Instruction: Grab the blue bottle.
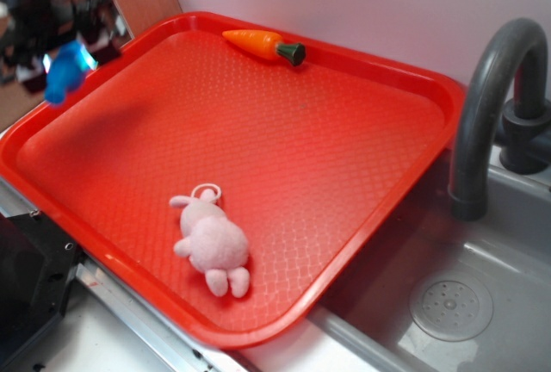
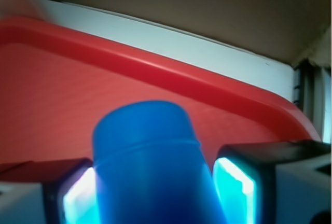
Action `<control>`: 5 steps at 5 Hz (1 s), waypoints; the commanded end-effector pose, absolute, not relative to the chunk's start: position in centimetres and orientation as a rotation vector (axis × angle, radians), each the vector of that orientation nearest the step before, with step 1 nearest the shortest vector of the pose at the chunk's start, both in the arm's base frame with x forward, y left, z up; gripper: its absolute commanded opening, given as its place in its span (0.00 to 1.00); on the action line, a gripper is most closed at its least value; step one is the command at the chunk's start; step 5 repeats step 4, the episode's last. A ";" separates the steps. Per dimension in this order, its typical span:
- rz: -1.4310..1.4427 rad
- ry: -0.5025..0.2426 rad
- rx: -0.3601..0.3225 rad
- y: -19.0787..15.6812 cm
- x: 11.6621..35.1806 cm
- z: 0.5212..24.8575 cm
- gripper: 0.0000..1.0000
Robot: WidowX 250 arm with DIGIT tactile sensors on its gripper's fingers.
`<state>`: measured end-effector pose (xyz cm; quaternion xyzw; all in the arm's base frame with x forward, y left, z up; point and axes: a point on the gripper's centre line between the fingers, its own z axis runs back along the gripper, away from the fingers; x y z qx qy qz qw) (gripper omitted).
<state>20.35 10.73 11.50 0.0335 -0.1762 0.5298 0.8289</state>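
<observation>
Red tray (image 1: 362,131): largest item, fills most of the exterior frame; textured floor, raised rim all round; right corner overhangs the sink.
Grey sink (image 1: 482,303): lower right, drain visible; dark curved faucet (image 1: 491,88) rising at right edge, just beside the tray's right rim.
Pink plush bunny (image 1: 213,243): lying on the tray floor, lower centre, well apart from everything else.
Toy carrot (image 1: 263,45): upper centre, against the far rim.
Gripper (image 2: 155,193): upper left of the exterior frame, partly blurred; jaws closed onto the blue bottle (image 1: 67,69), one on each side of its body in the wrist view.
Blue bottle: held in the jaws at the upper-left corner, apparently lifted clear above the tray's left rim, neck pointing away from the wrist camera.
Progress, as judged: grasp looks made and bottle looks raised; little left beyond holding it secure.
Room: wide bare tray floor between bottle, bunny and carrot; nearest edge the left rim below; wall close behind.
</observation>
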 end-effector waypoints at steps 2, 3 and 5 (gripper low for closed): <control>0.622 -0.393 -0.241 3.8 20.2 22.9 0.00; 0.518 -0.375 -0.219 1.8 20.1 24.3 0.00; 0.420 -0.285 -0.207 2.4 20.8 23.7 0.00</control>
